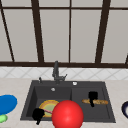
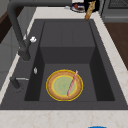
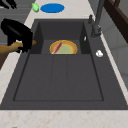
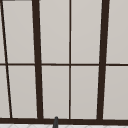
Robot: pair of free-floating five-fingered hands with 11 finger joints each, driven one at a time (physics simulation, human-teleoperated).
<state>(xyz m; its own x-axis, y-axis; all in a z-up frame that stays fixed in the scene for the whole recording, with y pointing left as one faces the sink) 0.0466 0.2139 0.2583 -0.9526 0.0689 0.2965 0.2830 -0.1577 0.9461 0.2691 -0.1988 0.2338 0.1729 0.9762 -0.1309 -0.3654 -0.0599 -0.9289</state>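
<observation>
Right hand (image 1: pixel 93 96), glossy black, clenched round a baguette (image 1: pixel 96 101): long, golden-brown, crusty, held level across the drainer half of the sink (image 1: pixel 107 100) in the front view. Seen from the right side as well, same hand (image 3: pixel 17 33) curled over the loaf (image 3: pixel 10 47) above the sink's near-side rim; from the left side, the loaf (image 2: pixel 89 10) poking up at the far end of the sink, by the worktop's front edge.

Left hand (image 1: pixel 38 114) hanging over the front left corner of the sink, fingers pointing down; whether released or closed, cannot tell. Just beside it a thin pink stick (image 1: pixel 47 111).

In the deep basin, a round plate (image 2: pixel 64 85), yellow rim, orange band, pale green middle, lying flat on the matt charcoal floor. Across it the stick (image 2: pixel 72 83), straight and slim, one end resting on the rim nearest the drainer.

Large smooth red ball (image 1: pixel 67 114) in front of the sink's front edge, covering part of the plate in the front view.

Faucet (image 1: pixel 56 71), dark grey, angular, at the back edge of the sink. On the worktop's left end a flat blue oval dish (image 1: pixel 7 103) and a small lime-green thing (image 1: pixel 2 118). At the right end, a dark round bowl (image 1: pixel 125 109), cut by the picture's edge. Behind, a pale window with dark brown bars (image 4: pixel 37 60).
</observation>
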